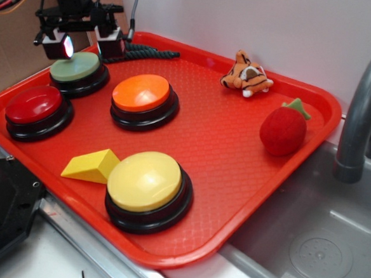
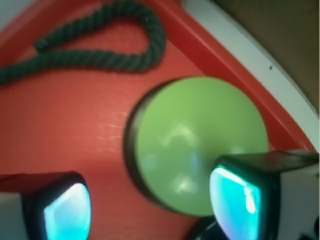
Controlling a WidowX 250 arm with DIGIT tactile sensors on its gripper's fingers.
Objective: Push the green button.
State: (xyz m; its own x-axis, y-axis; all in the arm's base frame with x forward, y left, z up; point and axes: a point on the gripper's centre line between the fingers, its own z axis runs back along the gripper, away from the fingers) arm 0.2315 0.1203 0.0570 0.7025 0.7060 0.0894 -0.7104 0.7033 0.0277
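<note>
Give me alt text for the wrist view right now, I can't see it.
Looking straight down, the green button fills the centre of the frame on the red tray. The open jaws show at the bottom edge, one overlapping the button's lower right. A dark green rope loops across the top.

No text, label, brand, number or sign can be read in either view. The domed tops of the buttons are plain, and the red tray (image 1: 245, 200) carries only a moulded texture, no letters.
</note>
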